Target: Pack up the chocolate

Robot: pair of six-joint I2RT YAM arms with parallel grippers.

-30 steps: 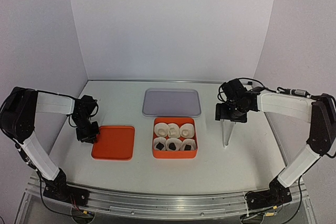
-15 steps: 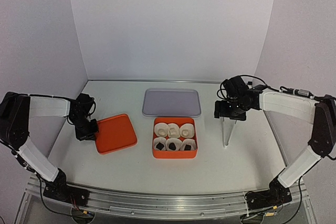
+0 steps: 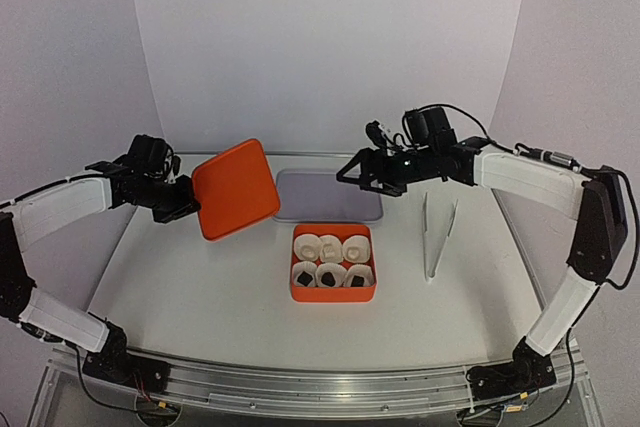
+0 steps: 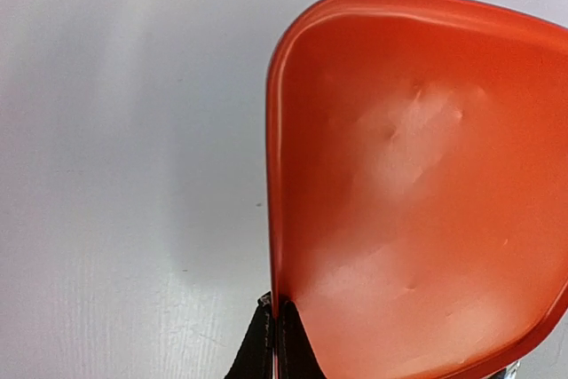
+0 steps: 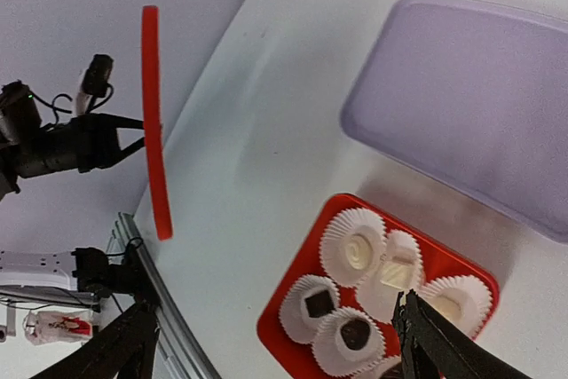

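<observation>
On the top camera, my left gripper is clamped on the edge of the flat orange plastic lid. It holds the lid in the air, steeply tilted, up and to the left of the orange rectangular box. The box sits on the white table with six white paper cups in two rows. The cream-white chocolate lumps fill the far row and the dark chocolate lumps the near row, one per cup. A pale grey rectangular tray lies just behind the box. My right gripper hangs above the tray's right end. Clear plastic tongs lie to the right of the box, apart from it.

On the left wrist camera, the lid fills most of the picture. Its left edge is pinched in my left gripper, with table beyond.

On the right wrist camera, my right gripper is spread wide and carries nothing. Below it I see the box, the dark lumps and the cream lumps in their cups. The tray is beyond, and the lid shows edge-on at the left.
</observation>
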